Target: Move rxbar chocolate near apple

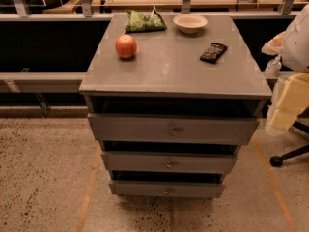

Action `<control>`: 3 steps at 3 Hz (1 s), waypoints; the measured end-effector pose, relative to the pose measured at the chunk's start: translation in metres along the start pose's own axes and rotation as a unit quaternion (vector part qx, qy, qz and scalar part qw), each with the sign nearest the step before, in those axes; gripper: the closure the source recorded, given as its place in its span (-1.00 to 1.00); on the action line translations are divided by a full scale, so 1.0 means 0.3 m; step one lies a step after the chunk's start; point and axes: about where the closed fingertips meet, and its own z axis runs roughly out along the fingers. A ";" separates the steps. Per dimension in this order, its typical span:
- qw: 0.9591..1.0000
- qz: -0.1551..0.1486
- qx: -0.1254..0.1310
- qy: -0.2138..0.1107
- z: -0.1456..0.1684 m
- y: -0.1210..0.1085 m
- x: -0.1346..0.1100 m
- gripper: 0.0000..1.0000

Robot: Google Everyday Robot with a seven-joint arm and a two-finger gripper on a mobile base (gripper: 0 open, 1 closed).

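The rxbar chocolate (213, 52) is a small flat black wrapper lying on the right side of the grey cabinet top (174, 71). The apple (126, 46), red-orange and round, sits on the left side of the top, well apart from the bar. My white arm (297, 37) shows at the right edge of the view. My gripper (287, 105), a pale yellowish part, hangs beside the cabinet's right side, off the top and to the right of the bar. It holds nothing that I can see.
A green chip bag (145, 21) lies at the back left of the top and a cream-white bowl (190, 23) at the back middle. The cabinet has three drawers (171, 129) slightly pulled out. A chair base (289, 156) stands on the floor at right.
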 end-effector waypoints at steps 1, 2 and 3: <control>1.000 0.000 0.000 0.000 0.000 0.000 0.000 -1.00; 0.997 0.043 0.042 -0.058 0.028 -0.134 0.053 -1.00; 0.988 0.073 0.080 -0.107 0.050 -0.295 0.128 -1.00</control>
